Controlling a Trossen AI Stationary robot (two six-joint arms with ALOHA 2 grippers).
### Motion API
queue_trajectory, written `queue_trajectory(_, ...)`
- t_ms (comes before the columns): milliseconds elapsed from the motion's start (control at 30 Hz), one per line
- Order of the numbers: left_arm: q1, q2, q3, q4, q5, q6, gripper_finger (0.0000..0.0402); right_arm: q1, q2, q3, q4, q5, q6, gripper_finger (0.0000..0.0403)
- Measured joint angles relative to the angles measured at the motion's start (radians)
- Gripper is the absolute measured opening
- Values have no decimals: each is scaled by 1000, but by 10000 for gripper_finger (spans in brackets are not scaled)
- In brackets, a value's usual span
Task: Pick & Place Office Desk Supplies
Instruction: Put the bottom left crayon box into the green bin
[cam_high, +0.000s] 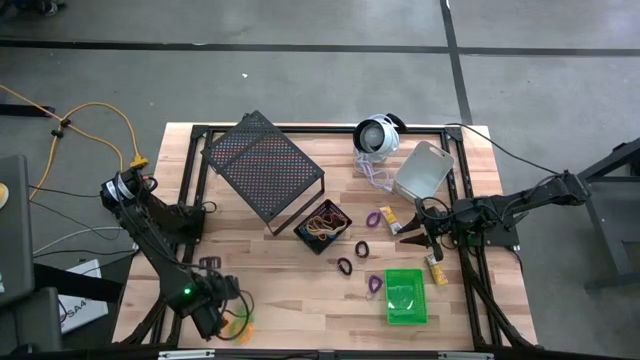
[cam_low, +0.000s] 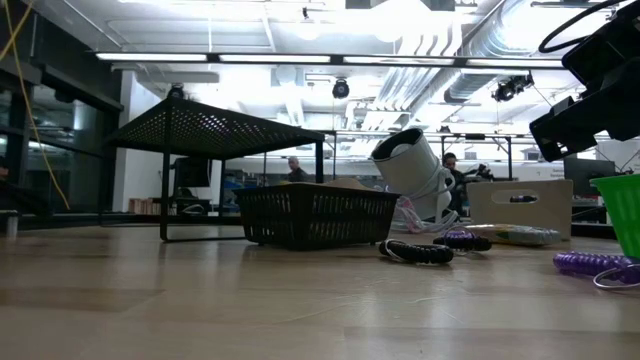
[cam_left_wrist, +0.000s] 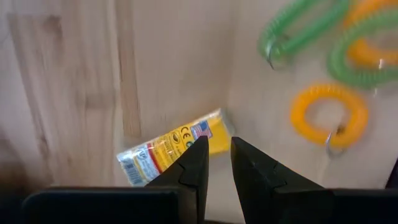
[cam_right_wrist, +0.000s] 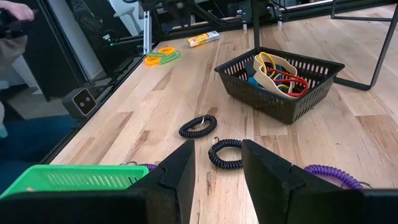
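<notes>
Two arms: left pincer (cam_left_wrist: 214, 163) nearly clenched, empty, over yellow packet (cam_left_wrist: 171, 147) by bench (cam_high: 270, 290) corner, coils (cam_left_wrist: 329, 112) beside. Right pincer (cam_right_wrist: 214, 165) parted, empty, near green bin (cam_high: 405, 296); rack (cam_high: 262, 165) clear.

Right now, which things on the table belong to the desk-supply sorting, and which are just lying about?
Job:
black bin holding coloured loops
green bin
grey bin
dark coil loops
purple loop
yellow packet
orange and green loops

Lying about:
mesh rack
corded round device
</notes>
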Motion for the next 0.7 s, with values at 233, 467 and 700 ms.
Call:
queue_trajectory(233, -66, 0, 0, -7, -28, 150, 62, 0, 0, 0, 0, 0, 0, 120)
queue_trajectory(467, -133, -1, 0, -36, -72, 159, 62, 0, 0, 0, 0, 0, 0, 120)
queue_trajectory(700, -129, 2, -1, -34, -47, 245, 62, 0, 0, 0, 0, 0, 0, 120)
